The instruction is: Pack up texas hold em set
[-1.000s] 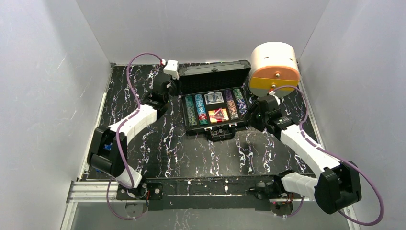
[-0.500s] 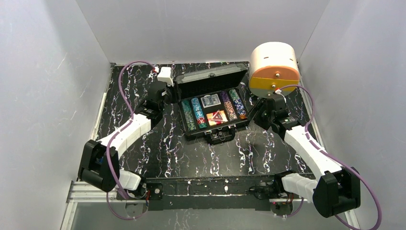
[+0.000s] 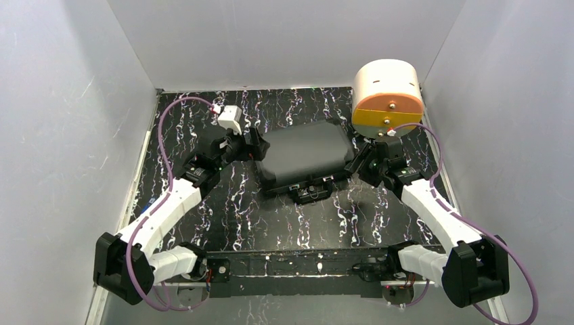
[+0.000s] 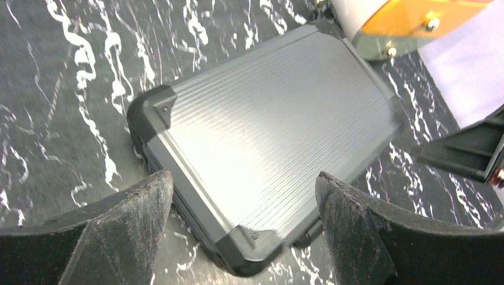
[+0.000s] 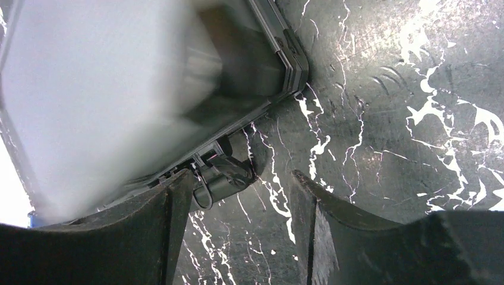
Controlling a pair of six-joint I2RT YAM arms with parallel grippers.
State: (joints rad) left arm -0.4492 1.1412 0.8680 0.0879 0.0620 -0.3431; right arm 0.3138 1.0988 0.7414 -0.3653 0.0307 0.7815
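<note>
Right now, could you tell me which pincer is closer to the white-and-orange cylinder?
The right pincer, just below the cylinder; the left pincer sits across the closed case.

Case: black briefcase (image 3: 308,152), shut, so nothing of its inside shows.
Lid: finely ribbed dark panel (image 4: 267,130) with moulded black corner caps (image 4: 156,110). It faces up and catches a grey sheen.
Pose: flat on the surface (image 3: 271,217) and turned slightly askew.
Handle: the black handle (image 3: 308,194) juts from the near long side.
Relative to left end effector (image 3: 254,145): the case lies straight ahead of it, its left short end just beside the tips. One near corner sits between the spread fingers in the left wrist view.
Relative to right end effector (image 3: 359,162): the right short end is just beside it. In the right wrist view the case fills the upper left, ahead of the parted fingers, with the lid blurred.
</note>
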